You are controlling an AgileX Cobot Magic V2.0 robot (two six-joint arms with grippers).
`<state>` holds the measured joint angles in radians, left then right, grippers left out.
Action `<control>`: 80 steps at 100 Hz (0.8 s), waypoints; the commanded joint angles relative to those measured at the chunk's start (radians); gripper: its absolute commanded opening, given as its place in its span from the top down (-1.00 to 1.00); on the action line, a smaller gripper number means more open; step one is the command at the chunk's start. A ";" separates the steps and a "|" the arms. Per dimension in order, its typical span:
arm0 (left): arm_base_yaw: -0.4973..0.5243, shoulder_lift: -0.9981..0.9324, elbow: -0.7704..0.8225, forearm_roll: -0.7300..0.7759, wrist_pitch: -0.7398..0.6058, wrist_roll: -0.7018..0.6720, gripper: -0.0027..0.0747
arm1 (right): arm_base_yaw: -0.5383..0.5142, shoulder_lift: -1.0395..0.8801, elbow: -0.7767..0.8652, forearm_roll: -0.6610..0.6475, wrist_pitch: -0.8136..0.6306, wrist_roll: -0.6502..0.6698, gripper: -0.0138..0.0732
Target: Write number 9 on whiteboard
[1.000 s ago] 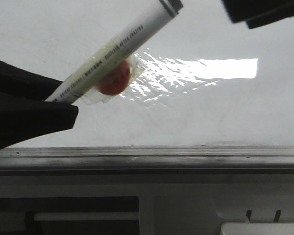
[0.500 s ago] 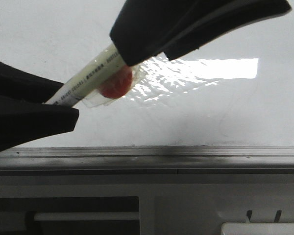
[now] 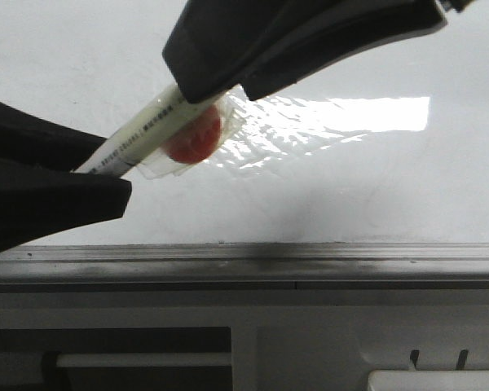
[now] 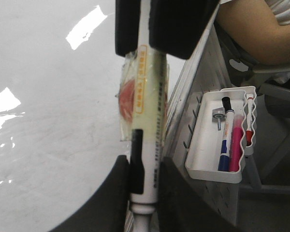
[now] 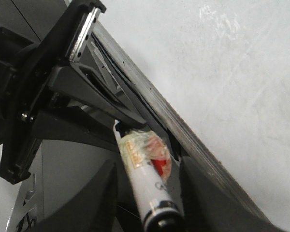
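Observation:
The whiteboard (image 3: 375, 179) is glossy white with a bright glare patch and a grey edge rail (image 3: 310, 261). No number 9 or other drawn figure shows on it. My left gripper (image 3: 114, 167) is shut on one end of a white marker pen (image 3: 138, 138), held slanted over the board; it shows between the fingers in the left wrist view (image 4: 144, 166). A red disc (image 3: 194, 138) is taped to the pen. My right gripper (image 3: 212, 85) is open, its fingers either side of the pen's other end (image 5: 147, 186), with gaps showing.
A white tray (image 4: 203, 145) hangs on a perforated panel beside the board and holds a blue marker (image 4: 225, 140) and a pink one. A person's arm (image 4: 261, 34) is behind it. A white object (image 3: 436, 380) sits below the rail.
My right gripper has come down from the upper right and now straddles the pen's upper end. The left gripper and the pen have stayed in place.

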<state>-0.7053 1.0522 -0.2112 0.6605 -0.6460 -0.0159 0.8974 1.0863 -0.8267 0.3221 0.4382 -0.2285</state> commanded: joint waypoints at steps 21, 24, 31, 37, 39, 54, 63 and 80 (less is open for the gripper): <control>-0.007 -0.013 -0.026 -0.024 -0.077 -0.009 0.98 | 0.001 -0.007 -0.038 0.020 -0.063 -0.012 0.57; -0.007 -0.013 -0.026 -0.024 -0.077 -0.009 0.98 | 0.001 -0.007 -0.038 0.020 -0.063 -0.012 0.62; -0.007 -0.013 -0.026 -0.024 -0.077 -0.009 0.93 | 0.001 -0.007 -0.038 0.020 -0.063 -0.012 0.72; -0.007 -0.013 -0.026 -0.024 -0.077 -0.009 0.82 | 0.001 -0.007 -0.038 0.020 -0.063 -0.012 0.78; -0.007 -0.013 -0.026 -0.026 -0.077 -0.009 0.77 | 0.001 -0.007 -0.038 0.020 -0.063 -0.012 0.78; -0.007 -0.013 -0.026 -0.030 -0.077 -0.009 0.41 | 0.001 -0.007 -0.038 0.020 -0.063 -0.012 0.78; -0.007 -0.013 -0.026 -0.052 -0.077 -0.009 0.28 | 0.001 -0.007 -0.038 0.020 -0.063 -0.012 0.78; -0.003 -0.037 -0.026 -0.144 -0.077 -0.009 0.27 | 0.001 -0.007 -0.038 0.020 -0.080 -0.012 0.78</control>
<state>-0.7053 1.0473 -0.2112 0.5950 -0.6451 -0.0114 0.9059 1.0948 -0.8336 0.3439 0.4353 -0.2308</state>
